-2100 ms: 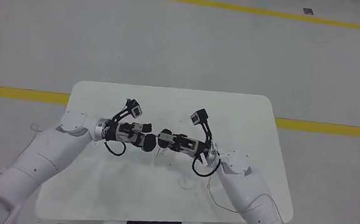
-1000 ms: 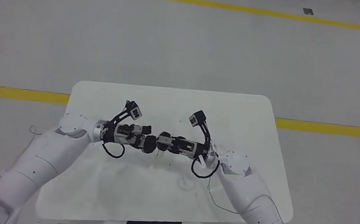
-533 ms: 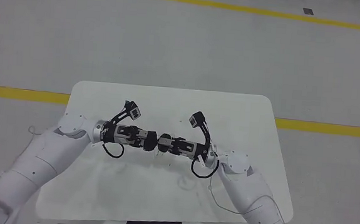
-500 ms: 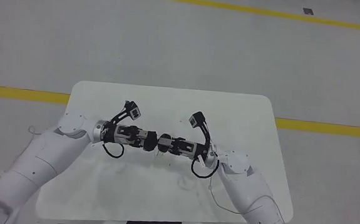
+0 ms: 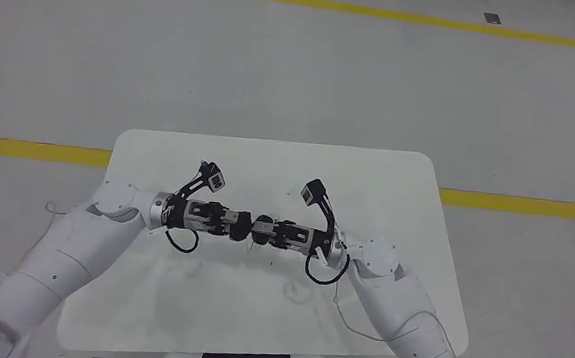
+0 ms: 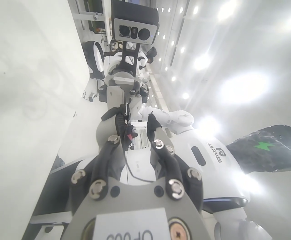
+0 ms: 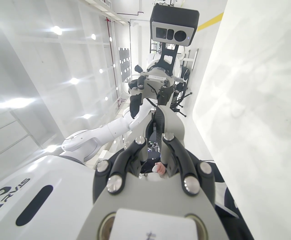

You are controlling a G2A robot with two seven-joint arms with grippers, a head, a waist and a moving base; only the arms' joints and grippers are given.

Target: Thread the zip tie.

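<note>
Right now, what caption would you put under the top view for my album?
Left gripper and right gripper face each other, almost touching, above the white table.

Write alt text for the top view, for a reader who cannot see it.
The left pincer and right pincer face each other tip to tip, almost touching, above the middle of a white table, their white arms angled in from the table's near corners. Yellow lines cross the grey floor around the table.
</note>
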